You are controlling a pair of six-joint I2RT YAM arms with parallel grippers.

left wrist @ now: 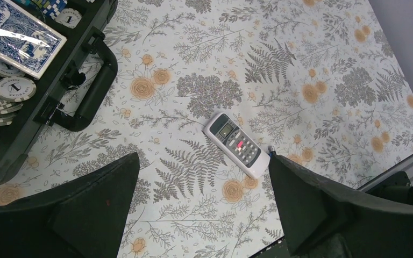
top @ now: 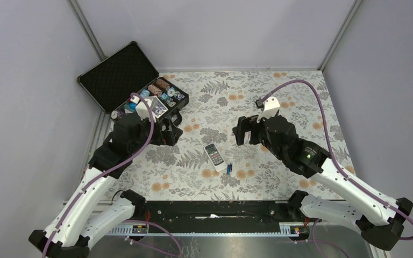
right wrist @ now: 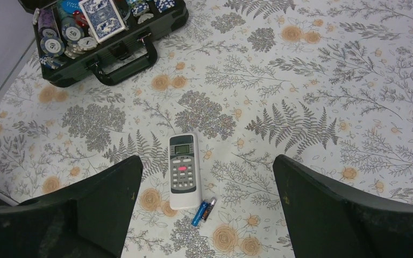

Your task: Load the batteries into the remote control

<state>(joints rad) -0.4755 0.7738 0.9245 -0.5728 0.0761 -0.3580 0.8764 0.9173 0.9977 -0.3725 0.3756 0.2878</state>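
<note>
- The remote control was a small white handset. It lay face up on the flowered surface, about midway between the two arms.
- Its small grey screen was at the end that pointed away from the arm bases. Below the screen were rows of little buttons, and one of them was red.
- The batteries were two very thin short cylinders, one blue and one dark. They lay on the surface side by side, close against each other.
- They were just beside the near right corner of the remote control, at its button end, and neither was inside it.
- The left gripper was released, its jaws wide apart with nothing between them. It hung above the surface to the left of the remote control, close to the handle of the black case.
- The right gripper was released too, empty, with its jaws wide. It hung above the surface to the right of the remote control and touched nothing.
- The black case stood open at the far left corner, and it held poker chips and a pack of cards.
</note>
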